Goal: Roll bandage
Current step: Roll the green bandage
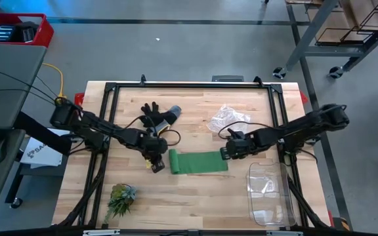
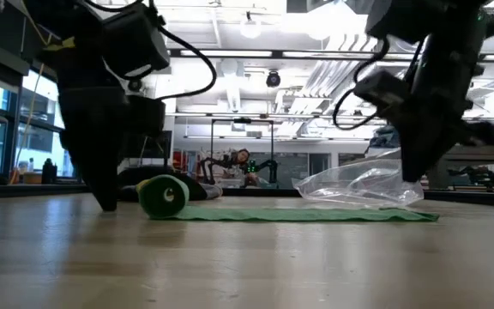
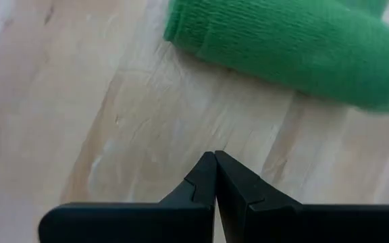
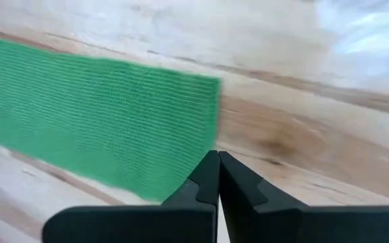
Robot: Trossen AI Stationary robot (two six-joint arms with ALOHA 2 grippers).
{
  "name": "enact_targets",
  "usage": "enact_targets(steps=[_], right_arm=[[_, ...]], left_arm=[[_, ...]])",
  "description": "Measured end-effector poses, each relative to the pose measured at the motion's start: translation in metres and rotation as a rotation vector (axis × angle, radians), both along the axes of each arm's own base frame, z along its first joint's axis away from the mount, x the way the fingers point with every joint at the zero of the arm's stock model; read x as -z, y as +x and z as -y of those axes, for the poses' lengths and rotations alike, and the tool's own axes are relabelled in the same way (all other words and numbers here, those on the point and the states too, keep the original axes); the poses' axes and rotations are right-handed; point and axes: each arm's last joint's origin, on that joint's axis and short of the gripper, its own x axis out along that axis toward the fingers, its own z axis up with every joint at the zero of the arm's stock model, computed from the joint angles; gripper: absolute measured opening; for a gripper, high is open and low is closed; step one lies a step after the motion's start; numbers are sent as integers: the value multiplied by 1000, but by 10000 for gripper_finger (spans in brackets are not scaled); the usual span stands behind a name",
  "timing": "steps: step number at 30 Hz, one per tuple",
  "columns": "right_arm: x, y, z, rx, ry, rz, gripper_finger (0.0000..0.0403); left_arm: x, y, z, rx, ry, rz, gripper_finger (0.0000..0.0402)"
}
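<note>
The green bandage lies flat on the wooden table. Its left end is wound into a small roll that rests on its side, also seen in the low view. My left gripper is shut and stands just left of the roll, its tips down at the table top. In the left wrist view a strip of bare wood separates its tips from the roll. My right gripper is shut at the far right corner of the flat end, slightly above it.
A black-and-grey glove lies behind the left gripper. A crumpled clear plastic bag lies behind the right gripper. A clear plastic tray sits at the near right, and a spiky green plant tuft at the near left.
</note>
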Motion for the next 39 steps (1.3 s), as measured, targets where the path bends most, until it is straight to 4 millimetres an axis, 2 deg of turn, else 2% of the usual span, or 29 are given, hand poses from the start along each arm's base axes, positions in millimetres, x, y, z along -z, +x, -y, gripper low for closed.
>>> enact_targets(steps=[4, 11, 21, 26, 39], right_arm=[[-17, -17, 4, 7, -28, -15, 0], [-31, -42, 10, 47, -89, -89, 0], [-34, -44, 12, 53, -109, -76, 0], [-34, -44, 12, 52, -111, -77, 0], [-34, -44, 12, 28, -119, -79, 0]], left_arm=[[4, 1, 0, -136, -54, -36, 0], [7, 3, -1, -442, -186, -76, 0], [9, 14, 2, -738, -391, -56, 0], [8, 16, 6, -839, -417, -24, 0], [9, 25, 7, -937, -491, 34, 0]])
